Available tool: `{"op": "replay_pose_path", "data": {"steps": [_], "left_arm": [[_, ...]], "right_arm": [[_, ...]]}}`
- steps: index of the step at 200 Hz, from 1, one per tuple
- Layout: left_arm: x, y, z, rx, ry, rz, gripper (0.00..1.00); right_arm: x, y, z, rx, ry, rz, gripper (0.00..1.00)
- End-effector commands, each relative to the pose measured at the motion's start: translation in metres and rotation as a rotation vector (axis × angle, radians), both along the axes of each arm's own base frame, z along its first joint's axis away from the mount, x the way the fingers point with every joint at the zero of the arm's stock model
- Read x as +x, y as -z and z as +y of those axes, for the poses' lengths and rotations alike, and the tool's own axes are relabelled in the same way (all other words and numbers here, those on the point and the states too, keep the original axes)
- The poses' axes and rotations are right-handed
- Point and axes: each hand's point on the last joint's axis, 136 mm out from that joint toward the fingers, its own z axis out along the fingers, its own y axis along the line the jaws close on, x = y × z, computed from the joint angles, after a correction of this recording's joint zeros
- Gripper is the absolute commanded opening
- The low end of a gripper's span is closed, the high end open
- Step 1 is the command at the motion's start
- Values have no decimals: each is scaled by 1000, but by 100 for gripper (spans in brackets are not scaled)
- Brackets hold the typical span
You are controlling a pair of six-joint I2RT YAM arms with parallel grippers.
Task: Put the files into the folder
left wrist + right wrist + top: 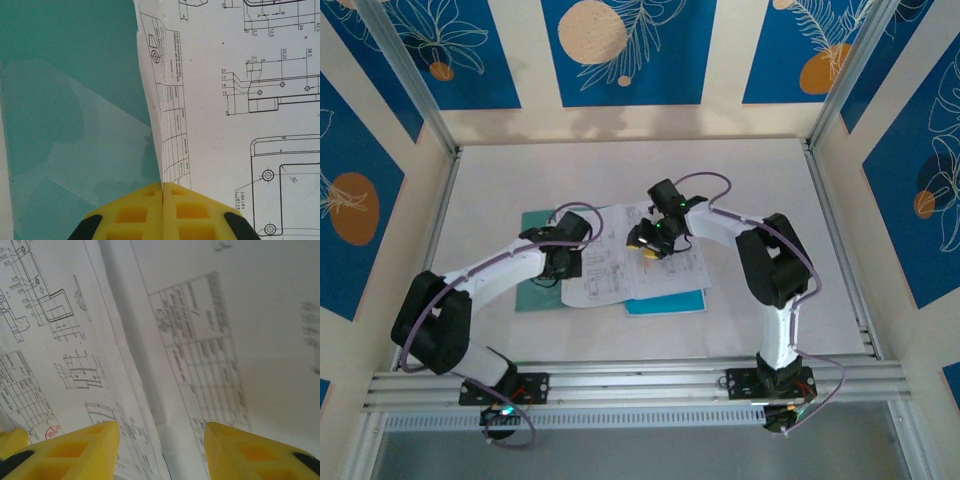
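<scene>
White files [620, 268] with black line drawings lie overlapping the flat teal folder [532, 294]; blue sheet [666, 303] beneath them.

White paper, teal cover, blue walls

The files [620, 265] are white with black line drawings and tables, and a small red stamp [52, 431]. At their 5 o'clock shows a bright blue sheet [670, 302], at 9 o'clock the plain teal-green folder [532, 292]. The left tool [162, 187] and right tool [162, 432] are yellow. The tabletop [620, 170] is pale grey-white. The wall panels [630, 50] are blue with orange circles and white leaf outlines.
</scene>
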Motion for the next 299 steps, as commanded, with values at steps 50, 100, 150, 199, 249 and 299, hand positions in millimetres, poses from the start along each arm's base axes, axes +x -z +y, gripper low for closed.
{"op": "replay_pose_path", "data": {"steps": [50,100,150,199,249,299], "left_arm": [[-1,9,4,18,13,22,0],[-1,12,2,6,12,25,0],[-2,14,2,4,11,27,0],[-3,18,2,3,9,33,0],[-3,20,2,4,8,38,0],[-4,22,2,4,7,41,0]], "right_arm": [[-1,9,36,44,-50,46,48],[-7,0,46,71,-78,39,46],[-19,-23,52,98,-101,4,42],[-39,-27,57,112,-137,2,38],[-53,-6,58,88,-177,29,35],[-62,5,62,62,-223,42,30]]}}
